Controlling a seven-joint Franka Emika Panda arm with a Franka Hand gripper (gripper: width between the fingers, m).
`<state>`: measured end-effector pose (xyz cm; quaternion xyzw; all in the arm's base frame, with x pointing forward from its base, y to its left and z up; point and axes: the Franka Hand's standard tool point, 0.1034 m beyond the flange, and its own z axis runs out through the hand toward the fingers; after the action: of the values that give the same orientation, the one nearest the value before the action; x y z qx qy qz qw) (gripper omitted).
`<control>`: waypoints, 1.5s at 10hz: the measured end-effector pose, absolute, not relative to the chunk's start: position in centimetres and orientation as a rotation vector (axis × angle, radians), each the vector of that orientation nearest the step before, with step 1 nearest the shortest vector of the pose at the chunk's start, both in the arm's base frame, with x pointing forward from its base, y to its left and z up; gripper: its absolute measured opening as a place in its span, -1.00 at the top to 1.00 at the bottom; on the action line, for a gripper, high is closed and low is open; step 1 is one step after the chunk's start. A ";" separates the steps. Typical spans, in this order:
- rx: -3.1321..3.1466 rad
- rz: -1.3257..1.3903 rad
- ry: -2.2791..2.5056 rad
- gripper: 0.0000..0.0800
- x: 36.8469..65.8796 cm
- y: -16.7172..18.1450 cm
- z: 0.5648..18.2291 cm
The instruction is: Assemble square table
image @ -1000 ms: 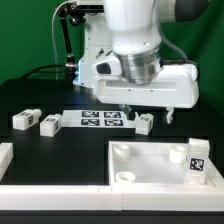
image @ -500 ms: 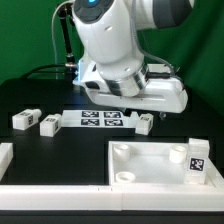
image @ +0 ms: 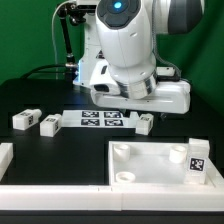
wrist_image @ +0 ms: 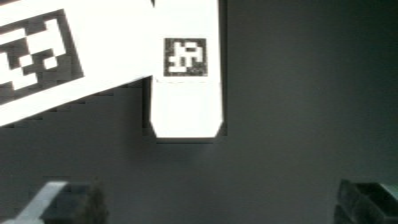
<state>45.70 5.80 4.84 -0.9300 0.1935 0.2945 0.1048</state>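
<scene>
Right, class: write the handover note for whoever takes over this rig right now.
Gripper: fingers open, empty, above a loose leg block beside the marker board.
Tabletop: at the exterior view's right, one leg upright in a corner socket.
Two more leg blocks lie at the exterior view's left.
Done: one leg placed. Left: three legs.

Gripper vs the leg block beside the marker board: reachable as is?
Likely yes: the gripper is open close by the leg block, nothing lies over it, and the marker board lies flat alongside.
</scene>
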 end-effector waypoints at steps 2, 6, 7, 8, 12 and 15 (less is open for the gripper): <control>-2.741 0.870 0.571 -0.62 45.7 5.8 4.8; -2.675 0.956 0.627 -0.62 43.5 6.4 2.8; -2.639 0.989 0.618 -0.62 42.6 6.7 2.2; -2.616 1.018 0.609 -0.62 41.8 6.8 1.3; -2.612 1.050 0.592 -0.62 41.2 7.3 0.7; -2.612 1.050 0.593 0.02 41.1 7.3 0.7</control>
<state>41.15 7.28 0.73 -0.9000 0.2042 0.3619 0.1319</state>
